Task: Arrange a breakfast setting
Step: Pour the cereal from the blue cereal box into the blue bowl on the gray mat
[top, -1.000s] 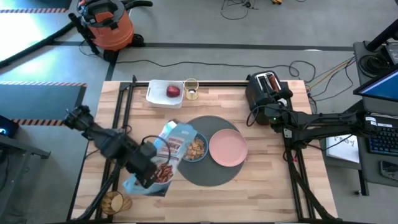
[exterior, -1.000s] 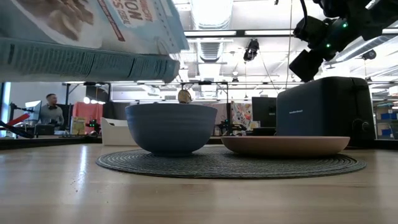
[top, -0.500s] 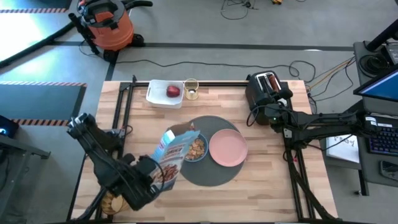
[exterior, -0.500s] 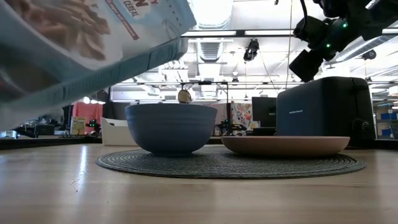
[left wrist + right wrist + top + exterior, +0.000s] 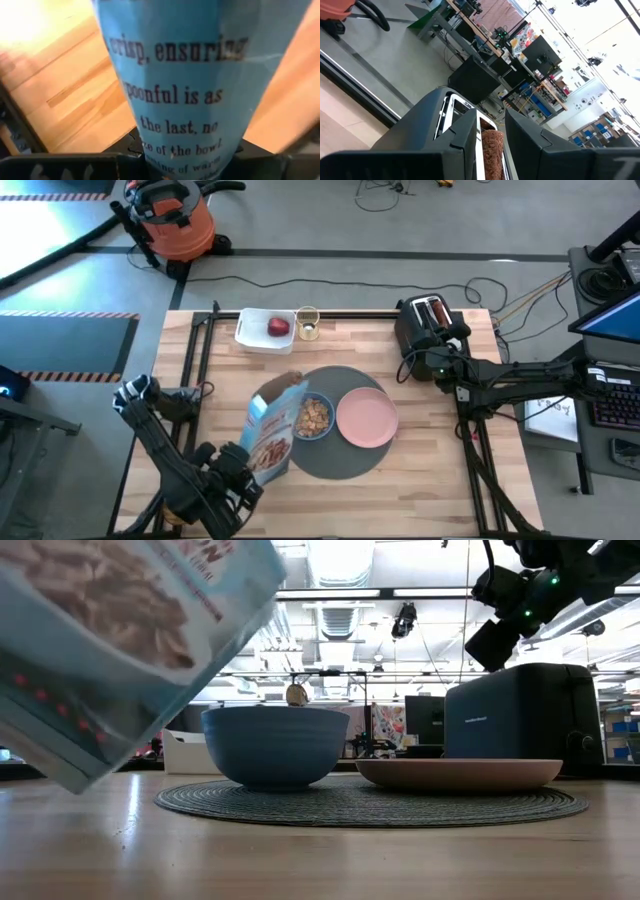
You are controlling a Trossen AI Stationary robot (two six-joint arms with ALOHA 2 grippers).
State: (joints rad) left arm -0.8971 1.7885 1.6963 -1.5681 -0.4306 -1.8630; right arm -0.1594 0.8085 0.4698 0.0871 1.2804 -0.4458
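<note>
My left gripper (image 5: 238,476) is shut on a light blue cereal box (image 5: 271,430) near the table's front left, beside the blue bowl (image 5: 315,417), which holds cereal. The bowl and the pink plate (image 5: 366,418) rest on the round dark grey mat (image 5: 335,455). A red apple (image 5: 278,328) lies in the white tray (image 5: 250,336), with the glass of orange drink (image 5: 307,323) beside it. A toast slice (image 5: 490,150) sticks up in the black toaster (image 5: 428,320). My right gripper (image 5: 422,363) is open above the toaster's near side, touching nothing. The spoon is out of view. My left gripper pinches the cereal box's lower part (image 5: 185,150) between its two fingers, one on each side; the box itself hides the pads. The box (image 5: 120,640) is lifted clear of the table and tilted, its open top end (image 5: 287,386) up and leaning toward the bowl.
The toaster stands at the far right of the table, the tray and glass at the far edge left of centre. Bare wood lies near the front edge right of the mat (image 5: 400,500). A round woven piece (image 5: 180,506) lies at the front left corner under my left arm.
My left gripper has drawn back toward the table's near edge with the cereal box. The box, which lay tipped over toward the bowl, has turned more upright, its open top raised. My right arm has kept still.
</note>
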